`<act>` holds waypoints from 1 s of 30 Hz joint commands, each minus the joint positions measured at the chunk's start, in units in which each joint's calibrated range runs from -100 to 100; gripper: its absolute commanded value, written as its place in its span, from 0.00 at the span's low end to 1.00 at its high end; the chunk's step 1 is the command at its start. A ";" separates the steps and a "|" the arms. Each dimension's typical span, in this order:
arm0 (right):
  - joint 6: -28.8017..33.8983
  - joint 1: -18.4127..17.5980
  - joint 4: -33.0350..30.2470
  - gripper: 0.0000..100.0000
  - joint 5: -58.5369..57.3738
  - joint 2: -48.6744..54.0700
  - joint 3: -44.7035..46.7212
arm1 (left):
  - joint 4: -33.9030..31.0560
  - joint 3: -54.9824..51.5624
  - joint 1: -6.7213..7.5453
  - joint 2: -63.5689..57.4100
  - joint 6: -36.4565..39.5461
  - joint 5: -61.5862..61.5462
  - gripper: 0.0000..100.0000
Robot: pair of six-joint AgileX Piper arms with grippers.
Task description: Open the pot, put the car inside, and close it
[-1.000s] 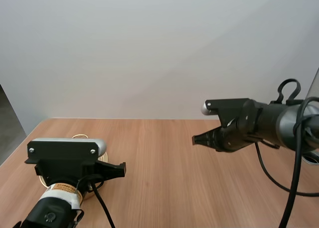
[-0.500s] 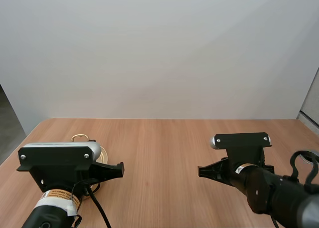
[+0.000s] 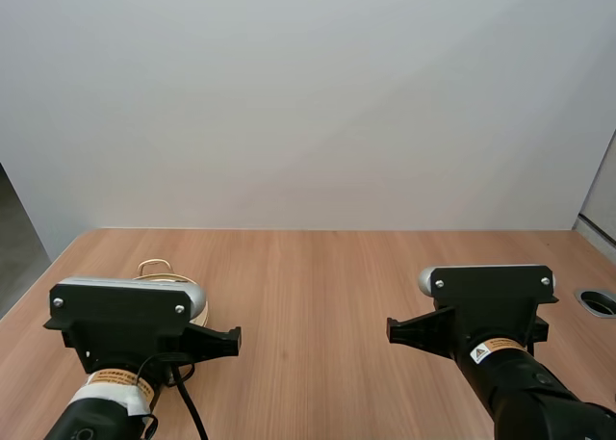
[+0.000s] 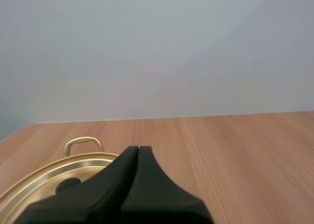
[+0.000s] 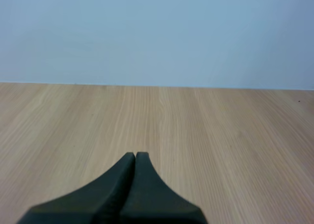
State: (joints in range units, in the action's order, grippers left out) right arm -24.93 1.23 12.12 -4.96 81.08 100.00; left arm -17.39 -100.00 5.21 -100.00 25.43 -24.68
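**Item: gold-coloured pot, lid on**

Pot (image 4: pixel 54 165) at 8 o'clock on the table (image 3: pixel 318 286), lid (image 4: pixel 93 167) seated. I judge it thin metal: light, stiff, slick. Best hold is the dark knob (image 4: pixel 67 185). My left gripper (image 4: pixel 139 149), fingers pressed together on nothing, hangs just above, knob roughly at its 9 o'clock. Right gripper (image 5: pixel 136 156) likewise closed and empty, well apart at 4 o'clock

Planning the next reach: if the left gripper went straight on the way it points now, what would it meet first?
Nothing close, it seems: the left gripper, shut, points over bare table toward the far edge. The pot sits below and beside it, off that line, though depth is unclear.
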 commanded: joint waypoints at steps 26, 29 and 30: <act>4.08 0.02 1.31 0.00 -28.84 18.92 0.00 | 8.63 0.00 -3.51 0.00 -7.27 -2.53 0.00; 4.08 0.02 1.41 0.00 -28.84 18.92 0.00 | 8.63 0.00 -3.51 0.00 -7.27 -2.53 0.00; 4.08 0.02 1.41 0.00 -28.84 18.92 0.00 | 8.63 0.00 -3.51 0.00 -7.27 -2.53 0.00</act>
State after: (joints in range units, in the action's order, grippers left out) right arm -20.79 1.23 13.56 -33.87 100.00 100.00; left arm -8.73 -100.00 1.67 -100.00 18.17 -27.34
